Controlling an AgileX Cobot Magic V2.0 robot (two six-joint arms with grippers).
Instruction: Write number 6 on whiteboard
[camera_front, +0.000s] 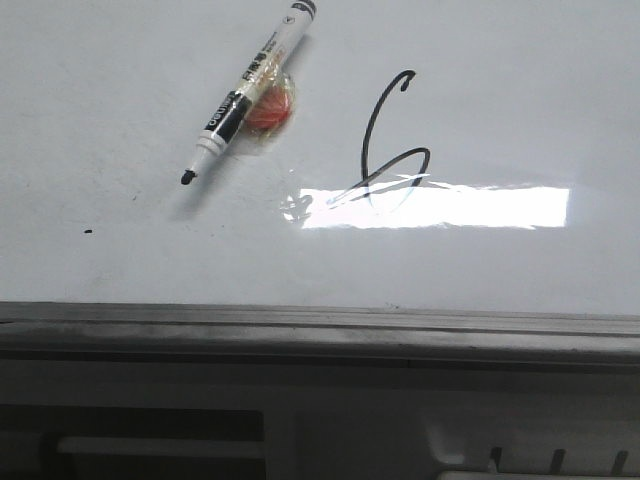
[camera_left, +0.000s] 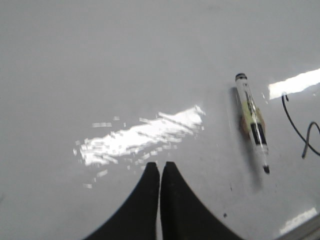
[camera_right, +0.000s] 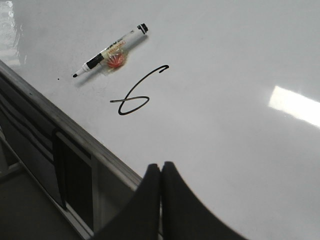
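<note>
- The number 6 (camera_front: 388, 140) is already drawn on the whiteboard (camera_front: 500, 90), about midway along the near edge and a little in from its grey rail; the flattened loop at its foot runs into the bright light reflection (camera_front: 470, 207).
- The marker (camera_front: 250, 88) lies flat on the whiteboard beside the number 6, uncapped, its tip pointing toward the near edge and the left corner. A small orange-red tag (camera_front: 270, 108) sits against its barrel; what the tag is cannot be told.
- The left gripper (camera_left: 160, 167) is clenched on nothing, its two black fingers pressed together above bare board, well apart from the marker.
- The right gripper (camera_right: 160, 169) is likewise closed and empty, over the near edge rail, away from the number 6.
- Judged from this, the writing looks done and the step in hand is to draw clear. Done well, that means lifting both arms straight up and away, so no finger sweeps the wet line or rolls the marker.
- One risk: the bare tip could mark the board if the marker is nudged.
- A small black speck (camera_front: 88, 232) sits nearer the left corner; it is not part of the number 6.
- No containers appear in any view.
</note>
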